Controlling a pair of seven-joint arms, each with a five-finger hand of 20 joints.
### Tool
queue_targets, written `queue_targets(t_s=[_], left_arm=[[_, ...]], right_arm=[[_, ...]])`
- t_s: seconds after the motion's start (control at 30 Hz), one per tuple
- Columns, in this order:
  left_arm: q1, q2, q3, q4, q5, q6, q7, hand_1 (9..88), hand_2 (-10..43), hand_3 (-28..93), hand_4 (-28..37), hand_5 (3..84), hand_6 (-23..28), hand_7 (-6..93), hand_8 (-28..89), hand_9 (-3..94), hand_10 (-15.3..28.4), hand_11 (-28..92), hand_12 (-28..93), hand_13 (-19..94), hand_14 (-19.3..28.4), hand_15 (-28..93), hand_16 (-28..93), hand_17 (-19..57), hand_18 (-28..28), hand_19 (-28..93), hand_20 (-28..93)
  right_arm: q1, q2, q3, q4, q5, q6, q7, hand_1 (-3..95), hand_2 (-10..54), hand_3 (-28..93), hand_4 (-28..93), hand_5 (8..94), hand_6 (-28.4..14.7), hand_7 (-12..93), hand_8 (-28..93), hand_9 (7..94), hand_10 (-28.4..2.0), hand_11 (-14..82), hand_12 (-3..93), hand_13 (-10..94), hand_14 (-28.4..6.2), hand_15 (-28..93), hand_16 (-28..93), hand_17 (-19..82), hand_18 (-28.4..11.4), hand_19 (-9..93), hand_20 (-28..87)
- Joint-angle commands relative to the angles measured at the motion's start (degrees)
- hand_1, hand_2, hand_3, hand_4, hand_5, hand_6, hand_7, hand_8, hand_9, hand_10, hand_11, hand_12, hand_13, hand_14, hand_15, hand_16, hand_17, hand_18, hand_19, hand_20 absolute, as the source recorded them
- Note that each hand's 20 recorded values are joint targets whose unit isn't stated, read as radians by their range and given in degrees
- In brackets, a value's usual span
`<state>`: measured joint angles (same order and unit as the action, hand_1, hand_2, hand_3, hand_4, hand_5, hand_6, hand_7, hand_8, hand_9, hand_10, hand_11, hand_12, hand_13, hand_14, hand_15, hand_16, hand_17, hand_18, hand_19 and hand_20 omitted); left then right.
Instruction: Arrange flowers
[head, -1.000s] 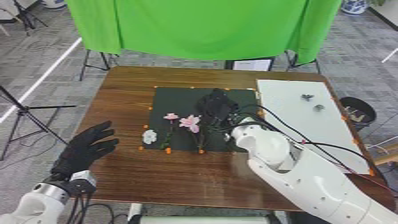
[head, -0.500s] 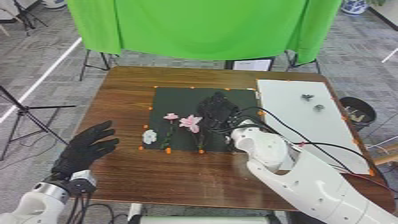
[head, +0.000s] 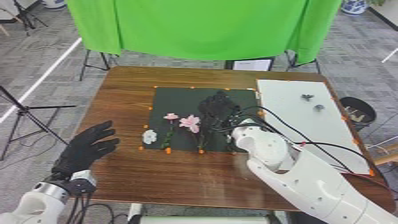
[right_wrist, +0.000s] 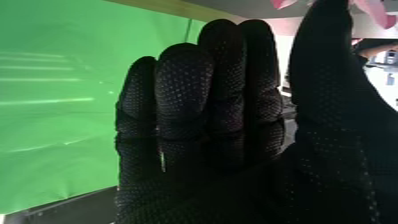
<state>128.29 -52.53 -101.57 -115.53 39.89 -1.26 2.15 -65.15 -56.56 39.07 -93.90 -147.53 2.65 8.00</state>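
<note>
on the smooth brown wooden table (head: 133, 175), streaked with dark grain, lies a flat, matte black mat (head: 182, 100), its edges dotted with small orange markers. the flowers are on the left half of that mat. a pink flower (head: 190, 123) with pointed, star-like petals lies closest to the middle, its thin dark stem running toward the near edge. just left of it is a smaller pink flower (head: 171, 116), its petals bunched, on a slender green stem (head: 166, 132). nearer and farther left, by the mat's left edge, sits a white flower (head: 149, 136) with a rounded, ruffled outline.

the right hand (head: 218, 105) is over the mat, right of the pink flowers. in the wrist view its fingers (right_wrist: 184, 85) are nearly straight and the thumb stands apart from them, a wide hand in black knit flecked with tiny pale dots. smooth pink petals (right_wrist: 378, 11) show beyond the thumb; whether the hand touches the mat i cannot tell.

the left hand (head: 87, 147) is at the table's left side, well apart from the flowers, its fingers long and loosely spread in black fabric.

to the right, two small grey-green clumps (head: 307, 97) rest near the far end of a flat white rectangular sheet (head: 289, 122). past the table's far edge hangs a softly folded green cloth (head: 195, 25).
</note>
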Motion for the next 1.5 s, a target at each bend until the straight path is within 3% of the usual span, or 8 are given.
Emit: queue_targets(t_s=[0.03,0.43,0.6,0.67,0.77,0.87,1.13,1.5], left_arm=[[0.7,-0.27,-0.14,-0.02,0.28,-0.48,-0.15,26.1,-2.1,72,-28.3,30.6,5.9,22.2,-12,25.5,13.4,29,15,23,18.2,43,-5,-7.7,22.3,47,5],[1.4,-0.75,-0.65,-0.46,0.22,0.14,0.19,26.0,-2.1,72,-28.3,30.6,5.9,22.3,-12,25.5,13.4,29,14,23,18.1,43,-5,-7.6,22.2,47,5],[1.9,-0.73,-0.88,-0.62,0.07,0.54,0.53,26.0,-2.1,72,-28.3,30.6,5.9,22.4,-12,25.5,13.4,29,14,23,18.1,43,-5,-7.6,22.3,47,5],[2.2,-0.82,-1.00,-0.79,0.03,0.66,0.67,26.0,-2.1,72,-28.3,30.6,5.9,22.3,-12,25.5,13.4,29,14,23,18.1,43,-5,-7.6,22.3,47,6],[2.1,-0.77,-0.94,-0.75,0.09,0.55,0.80,26.0,-2.1,72,-28.3,30.6,5.9,22.3,-12,25.5,13.4,29,14,23,18.1,43,-5,-7.6,22.3,47,6],[2.3,-0.28,-0.73,-0.76,-0.34,0.98,1.11,26.0,-2.1,72,-28.2,30.6,5.9,22.3,-12,25.5,13.4,29,14,23,18.1,43,-5,-7.6,22.3,47,6],[2.8,-0.54,-0.94,-0.86,-0.30,0.80,1.01,26.0,-2.1,72,-28.2,30.6,5.9,22.4,-12,25.5,13.4,29,14,23,18.2,43,-5,-7.6,22.2,47,5],[2.2,0.29,-0.71,-0.66,-0.42,0.51,0.35,26.0,-2.2,72,-28.3,30.6,5.9,22.4,-12,25.5,13.4,29,14,23,18.1,43,-5,-7.7,22.3,47,6]], right_arm=[[-0.1,-0.2,1.5,-1.0,0.3,-0.4,-0.8,32.3,-9.5,79,-28,58.5,4.4,51,0,71.9,-7.3,42.7,29.6,66,-5.1,69,28,24,-16.2,71,43],[-0.6,5.2,11.4,-4.7,7.4,-1.0,4.6,25.5,-9.4,86,-28,56.0,3.2,47,-20,65.4,-8.5,42.9,29.7,61,-6.9,71,28,23,-17.0,71,43],[-0.3,9.1,15.7,-2.6,7.1,-9.1,11.0,26.3,-9.5,90,-28,40.3,0.4,47,-21,47.8,-11.4,38.4,26.1,50,-8.2,70,23,19,-17.3,70,42],[0.4,9.7,17.4,-1.0,8.6,-15.1,14.0,26.1,-9.5,90,-28,32.7,-1.0,44,-20,40.1,-11.8,32.2,23.9,44,-8.5,65,19,16,-17.7,67,41],[0.5,11.1,18.8,2.6,10.6,-15.4,17.7,25.4,-9.3,90,-28,24.3,-3.5,37,-17,29.3,-12.8,21.3,22.9,35,-9.3,50,15,12,-17.9,61,36],[-0.6,12.3,20.4,4.4,10.0,-16.0,19.4,24.8,-9.4,89,-28,19.6,-5.5,32,-13,24.2,-14.3,14.6,24.6,31,-10.1,38,18,10,-18.1,59,34],[-4.0,13.5,24.8,4.6,11.7,-21.8,20.4,25.3,-9.5,89,-28,19.9,-5.3,30,-13,25.8,-14.0,12.3,23.5,30,-11.2,29,21,10,-18.3,57,32],[-5.3,13.8,25.3,7.8,10.8,-21.0,23.0,25.7,-9.5,90,-28,28.1,-3.2,34,-16,38.3,-12.5,19.2,21.4,38,-9.5,33,23,11,-18.6,59,34]])
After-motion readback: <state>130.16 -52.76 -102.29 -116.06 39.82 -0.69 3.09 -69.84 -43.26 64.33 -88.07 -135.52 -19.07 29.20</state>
